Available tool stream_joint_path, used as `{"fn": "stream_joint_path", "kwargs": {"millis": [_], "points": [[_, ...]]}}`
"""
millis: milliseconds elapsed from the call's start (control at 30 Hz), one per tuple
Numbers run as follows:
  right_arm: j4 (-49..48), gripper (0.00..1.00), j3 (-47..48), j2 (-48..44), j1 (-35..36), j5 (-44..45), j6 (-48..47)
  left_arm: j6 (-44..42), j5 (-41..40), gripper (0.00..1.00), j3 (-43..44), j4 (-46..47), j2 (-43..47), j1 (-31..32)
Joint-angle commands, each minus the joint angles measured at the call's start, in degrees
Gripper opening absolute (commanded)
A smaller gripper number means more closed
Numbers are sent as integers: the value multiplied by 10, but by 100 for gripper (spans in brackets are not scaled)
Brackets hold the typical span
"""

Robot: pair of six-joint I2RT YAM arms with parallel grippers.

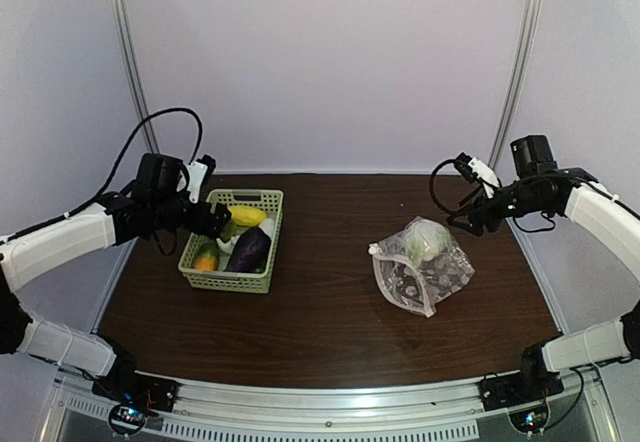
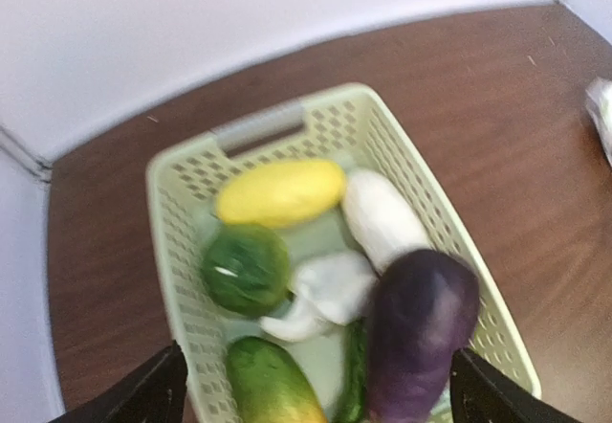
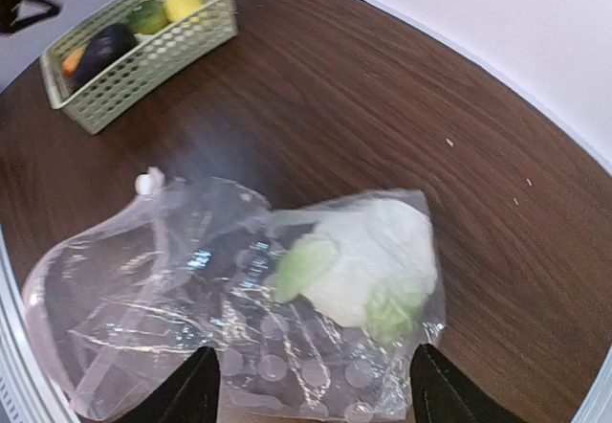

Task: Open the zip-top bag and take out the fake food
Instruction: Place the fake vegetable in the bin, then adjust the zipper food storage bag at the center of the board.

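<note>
Top view: fixed high behind my two bases, looking down and forward over the table (image 1: 330,337) to the back wall, far enough to take in both arms.

Left wrist view: close, tilted down into the basket (image 2: 177,270), my left fingers (image 2: 143,399) at its bottom corners.

Right wrist view: close over the zip-top bag (image 3: 143,327), my right fingers (image 3: 191,394) at the bottom edge, basket small at top left.

Shared: basket in all three; bag too, just its edge at the right of the left wrist view.

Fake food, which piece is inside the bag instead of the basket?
The whitish-green leafy piece, inside the zip-top bag; the eggplant, yellow piece and the rest lie in the lattice basket.
</note>
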State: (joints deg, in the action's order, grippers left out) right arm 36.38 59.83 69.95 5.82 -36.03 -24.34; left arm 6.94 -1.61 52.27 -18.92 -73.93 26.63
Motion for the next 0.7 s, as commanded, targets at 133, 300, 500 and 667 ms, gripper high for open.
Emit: {"fn": "stream_joint_path", "kwargs": {"millis": [133, 300, 500, 667], "points": [[182, 72, 63, -26, 213, 72, -82, 1, -128, 91, -18, 146, 81, -5], [159, 72, 51, -6, 295, 155, -36, 78, -6, 67, -19, 150, 82, 2], [141, 72, 37, 14, 333, 192, 2, 92, -16, 64, -22, 173, 62, 103], [139, 72, 41, 28, 339, 200, 23, 88, -53, 64, 5, 169, 10, 188]]}}
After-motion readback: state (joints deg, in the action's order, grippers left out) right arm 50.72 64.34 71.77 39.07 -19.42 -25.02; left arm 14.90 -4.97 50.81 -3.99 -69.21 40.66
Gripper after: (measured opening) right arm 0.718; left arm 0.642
